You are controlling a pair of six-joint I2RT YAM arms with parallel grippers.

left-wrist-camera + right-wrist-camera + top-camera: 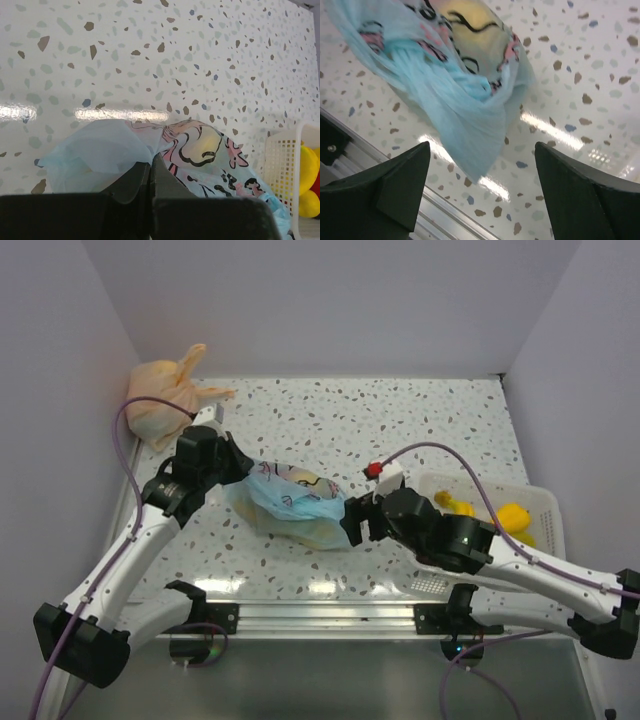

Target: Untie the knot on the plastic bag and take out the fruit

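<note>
The light blue plastic bag (295, 502) with its cartoon print lies mid-table, a yellowish fruit (470, 17) showing through it. My left gripper (243, 472) is at the bag's left end, shut on a fold of its blue plastic (150, 161). The bag's print (205, 155) lies just beyond the fingers. My right gripper (352, 520) is open at the bag's right end. In the right wrist view the twisted blue knot (470, 95) and its tail hang between the spread jaws (482, 145), touching neither finger.
A tied peach-orange bag (165, 400) sits in the far left corner. A white basket (540, 502) at the right holds yellow fruit (515, 518), also seen in the left wrist view (307, 165). An aluminium rail (330, 615) runs along the near edge. Walls enclose three sides.
</note>
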